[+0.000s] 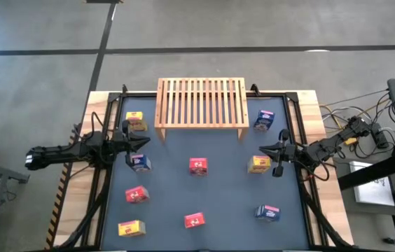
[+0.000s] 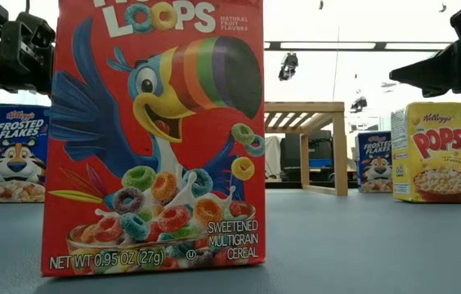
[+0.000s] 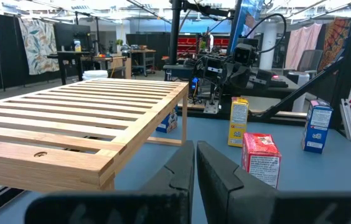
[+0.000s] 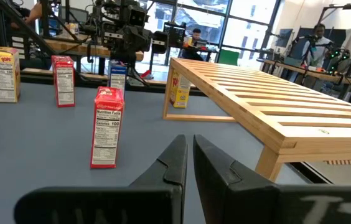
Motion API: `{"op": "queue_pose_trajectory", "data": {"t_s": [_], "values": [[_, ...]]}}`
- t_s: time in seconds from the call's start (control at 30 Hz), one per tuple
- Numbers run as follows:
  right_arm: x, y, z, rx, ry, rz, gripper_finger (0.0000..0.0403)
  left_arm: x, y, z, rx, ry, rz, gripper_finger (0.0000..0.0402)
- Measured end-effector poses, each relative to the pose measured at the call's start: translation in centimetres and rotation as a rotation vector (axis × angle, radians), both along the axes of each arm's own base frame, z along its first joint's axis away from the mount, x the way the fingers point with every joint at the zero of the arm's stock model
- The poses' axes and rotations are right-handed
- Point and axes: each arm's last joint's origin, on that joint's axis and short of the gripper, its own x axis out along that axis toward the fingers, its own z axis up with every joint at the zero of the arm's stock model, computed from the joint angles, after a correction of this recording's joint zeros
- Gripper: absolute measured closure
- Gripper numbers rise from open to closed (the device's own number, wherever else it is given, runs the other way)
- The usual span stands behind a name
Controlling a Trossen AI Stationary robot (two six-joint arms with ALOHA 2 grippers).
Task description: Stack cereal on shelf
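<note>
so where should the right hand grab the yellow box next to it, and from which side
Probably from above, across its two narrow side faces. The yellow box stands upright on the mat, apart from the other boxes, so its top and sides are free. The right hand, fingers nearly closed, sits just beside it and must open first.

Cereal boxes (image 1: 198,166) before shelf (image 1: 201,101)

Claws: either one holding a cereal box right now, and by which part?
Nothing is held. The left claw and right claw are both shut and empty above the mat, in front of the bare wooden rack.
</note>
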Motion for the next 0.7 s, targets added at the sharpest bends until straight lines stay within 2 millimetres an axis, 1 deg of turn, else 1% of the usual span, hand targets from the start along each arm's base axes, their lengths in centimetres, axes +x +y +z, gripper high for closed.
{"op": "queue_pose_trajectory", "data": {"t_s": [0.23, 0.53, 0.7], "values": [[0.00, 0.00, 0.00, 0.000, 0.000, 0.000, 0.0385, 0.00, 0.00, 0.00, 0.000, 0.000, 0.000, 0.0400], [0.01, 0.00, 0.15, -0.218, 0.038, 0.008, 0.0385, 0.00, 0.00, 0.00, 0.000, 0.000, 0.000, 0.0400], [0.01, 0.00, 0.27, -0.237, 0.031, 0.007, 0.0385, 0.00, 0.00, 0.00, 0.000, 0.000, 0.000, 0.0400]]}}
